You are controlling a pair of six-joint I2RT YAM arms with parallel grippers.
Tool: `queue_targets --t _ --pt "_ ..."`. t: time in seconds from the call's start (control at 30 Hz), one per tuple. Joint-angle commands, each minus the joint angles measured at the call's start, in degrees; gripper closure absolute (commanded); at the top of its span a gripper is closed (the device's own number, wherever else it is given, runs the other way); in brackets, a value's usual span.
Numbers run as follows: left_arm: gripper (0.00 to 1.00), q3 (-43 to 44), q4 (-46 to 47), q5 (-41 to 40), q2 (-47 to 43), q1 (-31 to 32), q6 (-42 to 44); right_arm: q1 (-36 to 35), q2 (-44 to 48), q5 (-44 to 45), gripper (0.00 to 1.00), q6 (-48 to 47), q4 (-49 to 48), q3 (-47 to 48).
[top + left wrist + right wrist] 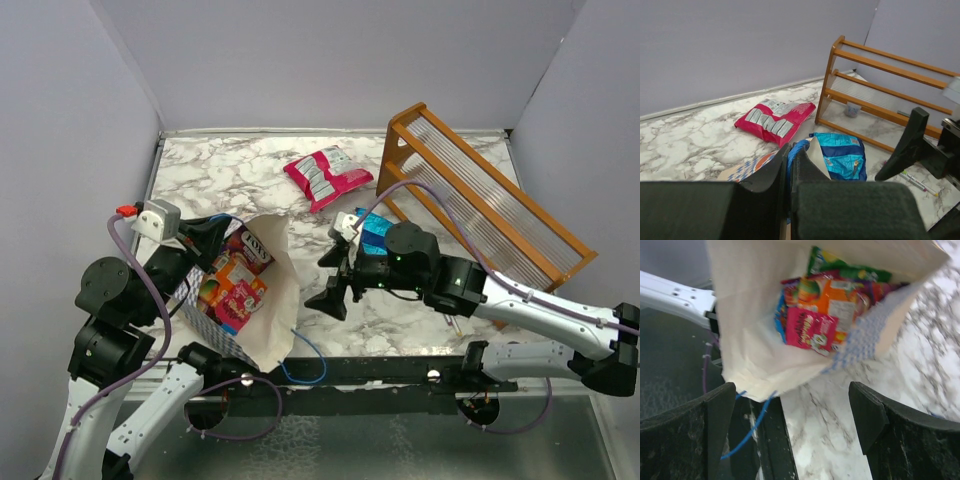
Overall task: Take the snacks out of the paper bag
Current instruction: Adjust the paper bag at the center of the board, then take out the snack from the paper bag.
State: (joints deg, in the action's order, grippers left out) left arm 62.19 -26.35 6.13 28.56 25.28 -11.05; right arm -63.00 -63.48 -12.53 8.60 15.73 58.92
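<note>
Paper bag, place: the paper bag [268, 318] is held up at a tilt near the desk's [230, 170] near-left corner. Its mouth gapes towards the right hand.
Paper bag, look: blue-and-white check outside, plain cream inside, with a blue cord handle [747, 430] trailing over the near edge.
Paper bag, handling: probably light, thin and floppy. It would slide or fold unless pinned, so take it by a handle, not the wall.
Left hand: the left hand [790, 156] is pinched nearly closed on the bag's other cord handle, and seems to be holding the mouth up and open.
Right hand: the right hand [790, 407] is spread wide and empty. It sits just outside the mouth and aims in.
Snacks inside: an orange packet [832, 297] lies partly under a magenta packet [812, 330], which is nearest the opening, and a green packet [840, 267] sits deepest. They overlap in a loose heap.
Snacks outside: a pink-and-white packet [322, 176] lies mid-desk towards the far edge. A blue packet [840, 155] lies nearer the wooden rack [490, 190] on the right side.
Snacks, handling: glossy, crinkly film, likely light, air-puffed and slippery. Hard squeezing could crush the contents.
Where to take hold: my pick is the magenta packet's exposed edge or crimped seam, which is flat, stiffer and clear of its neighbours.
Risk: dragging one packet may pull others, or the bag itself, along.
</note>
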Motion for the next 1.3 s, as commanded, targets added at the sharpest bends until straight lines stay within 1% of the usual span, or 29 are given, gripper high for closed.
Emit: queue_targets --t 0.0,0.07,0.13,0.2,0.27,0.3,0.37,0.4,0.43,0.57,0.73,0.83,0.97,1.07,1.27 --pt "1.0 1.77 0.25 -3.1 -0.16 0.3 -0.14 -7.56 -5.65 0.79 0.07 -4.6 -7.84 5.62" --pt "1.0 2.03 0.34 -3.81 -0.15 0.3 -0.05 -11.18 -10.82 5.96 0.11 -4.24 -8.61 9.32" --pt "1.0 2.45 0.34 -3.97 -0.3 0.31 -0.02 -14.22 -15.75 11.56 0.18 -4.3 -10.3 12.15" --pt "1.0 2.96 0.23 -3.98 -0.3 0.31 -0.1 -15.52 -20.46 17.68 0.24 -3.18 -11.81 14.23" --pt "1.0 3.48 -0.03 -3.81 -0.26 0.37 -0.14 -15.57 -25.45 22.63 0.31 -2.22 -10.21 17.33" --pt "1.0 3.83 -0.18 -3.74 -0.18 0.32 -0.06 -15.56 -27.72 25.44 0.36 -1.48 -9.08 19.04" --pt "1.0 4.08 -0.19 -3.63 -0.19 0.31 -0.24 -15.56 -31.42 27.88 0.57 -1.32 -8.17 21.04" --pt "1.0 4.22 -0.14 -3.54 -0.17 0.3 -0.34 -15.59 -32.93 27.61 0.62 -1.53 -8.51 21.49" --pt "1.0 4.18 -0.07 -3.46 -0.17 0.3 -0.43 -15.57 -34.02 27.31 0.63 -1.61 -9.62 21.33" --pt "1.0 4.25 0.15 -3.3 -0.01 0.3 -0.59 -15.57 -38.49 28.33 0.62 -0.46 -9.36 22.15" --pt "1.0 3.96 0.85 -3.15 0.02 0.31 -0.99 -15.56 -42.13 28.28 0.6 0.99 -12.7 19.85" --pt "1.0 4.04 0.77 -3.14 0.26 0.31 -0.98 -15.55 -44.19 27.78 0.54 1.86 -14.31 19.7" --pt "1.0 4.34 0.54 -3.2 0.32 0.32 -0.9 -15.54 -47.92 27.61 0.49 2.68 -14.56 21.68" --pt "1.0 4.78 0.22 -3.47 0.51 0.3 -0.69 -15.55 -50.7 28.55 0.42 3.01 -13.64 23.84" --pt "1.0 5.61 -0.56 -3.31 1.19 0.3 -0.46 -15.53 -53.13 32.1 0.13 3.21 -12.21 25.45"
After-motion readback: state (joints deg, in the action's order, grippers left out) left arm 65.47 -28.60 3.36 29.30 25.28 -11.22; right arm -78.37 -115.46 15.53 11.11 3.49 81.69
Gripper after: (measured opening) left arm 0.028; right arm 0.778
